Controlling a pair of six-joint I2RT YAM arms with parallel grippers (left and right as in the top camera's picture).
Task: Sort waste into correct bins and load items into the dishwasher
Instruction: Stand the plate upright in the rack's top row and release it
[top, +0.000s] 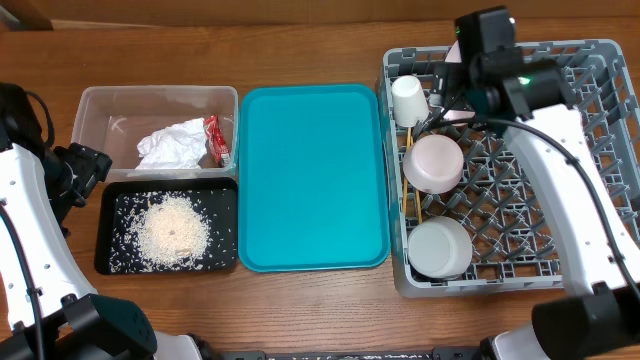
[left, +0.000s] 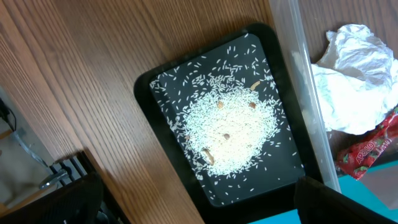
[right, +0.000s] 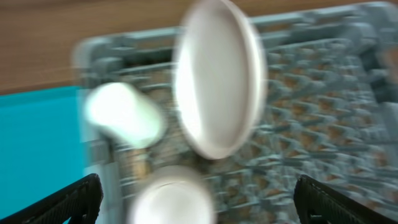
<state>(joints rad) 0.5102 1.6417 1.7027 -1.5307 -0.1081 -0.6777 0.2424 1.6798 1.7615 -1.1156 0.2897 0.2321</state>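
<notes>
The grey dish rack (top: 560, 180) holds the pinkish-white cup (top: 408, 100), two white bowls (top: 433, 163) (top: 440, 247), the chopsticks (top: 407, 185) and the pink plate (top: 457, 108), which stands on edge partly under my right arm. My right gripper (top: 445, 92) is open and empty above the rack's far left part. Its blurred wrist view shows the plate (right: 217, 81), the cup (right: 124, 115) and a bowl (right: 171, 199). The clear tub (top: 95, 110) holds the napkin (top: 172, 145) and red wrapper (top: 215, 140). Rice (top: 172, 230) lies in the black tray (top: 108, 255). My left gripper (top: 85, 165) is open and empty.
The teal serving tray (top: 313, 175) lies bare between the bins and the rack. The left wrist view shows the rice (left: 227, 127) in the black tray (left: 155, 93), the napkin (left: 351, 74) and the wrapper (left: 367, 152). Wooden table all around.
</notes>
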